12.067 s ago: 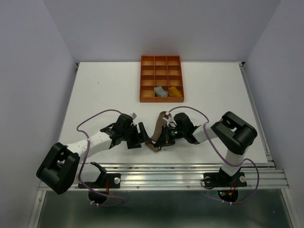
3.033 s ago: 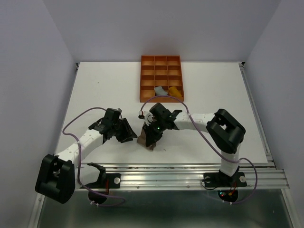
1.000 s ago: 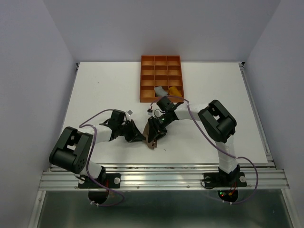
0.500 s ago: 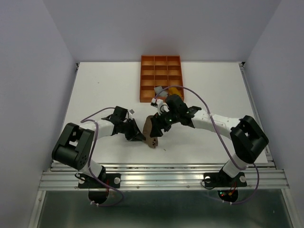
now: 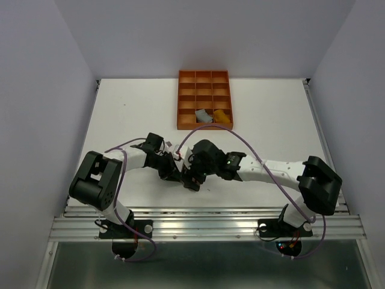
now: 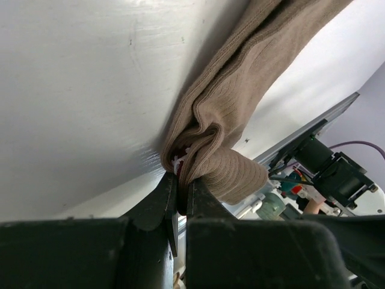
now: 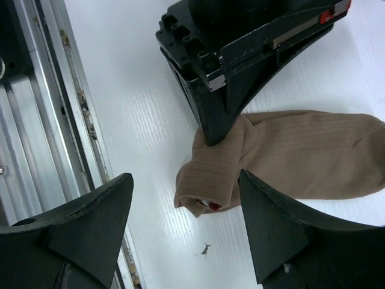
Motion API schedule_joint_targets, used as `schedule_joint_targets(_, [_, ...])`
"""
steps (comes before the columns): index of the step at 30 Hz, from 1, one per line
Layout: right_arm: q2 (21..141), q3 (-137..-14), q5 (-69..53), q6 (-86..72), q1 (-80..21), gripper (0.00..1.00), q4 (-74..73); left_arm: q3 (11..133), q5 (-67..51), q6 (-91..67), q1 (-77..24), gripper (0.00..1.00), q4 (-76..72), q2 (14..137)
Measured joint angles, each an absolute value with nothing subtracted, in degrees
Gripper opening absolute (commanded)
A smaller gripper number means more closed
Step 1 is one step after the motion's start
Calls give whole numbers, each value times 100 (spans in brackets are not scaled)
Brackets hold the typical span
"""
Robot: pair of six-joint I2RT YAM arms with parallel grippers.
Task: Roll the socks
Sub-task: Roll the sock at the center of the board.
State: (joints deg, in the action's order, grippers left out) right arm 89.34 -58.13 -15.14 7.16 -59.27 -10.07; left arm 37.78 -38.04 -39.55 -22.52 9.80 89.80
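Left tool (image 6: 180, 182) pinching bunched end of brown sock (image 6: 240, 102) lying on table (image 7: 138, 120). Right tool (image 7: 185, 177) hovering above same sock, jaws spread wide, holding nothing.

An orange compartmented tray (image 5: 204, 89) sits on the white table (image 5: 132, 114).

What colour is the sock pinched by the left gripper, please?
Taupe-brown; the sock shows best in the right wrist view.
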Motion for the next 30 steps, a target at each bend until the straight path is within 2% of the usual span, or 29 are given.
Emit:
schedule_joint_targets(23, [9828, -5813, -690, 1033, -6486, 70, -1238, 4289, -3586, -3465, -2239, 0, 1962, 9164])
schedule_joint_targets(30, [9953, -5841, -78, 1118, -6639, 60, -1188, 4305, -3721, -3398, -2200, 0, 1966, 9216])
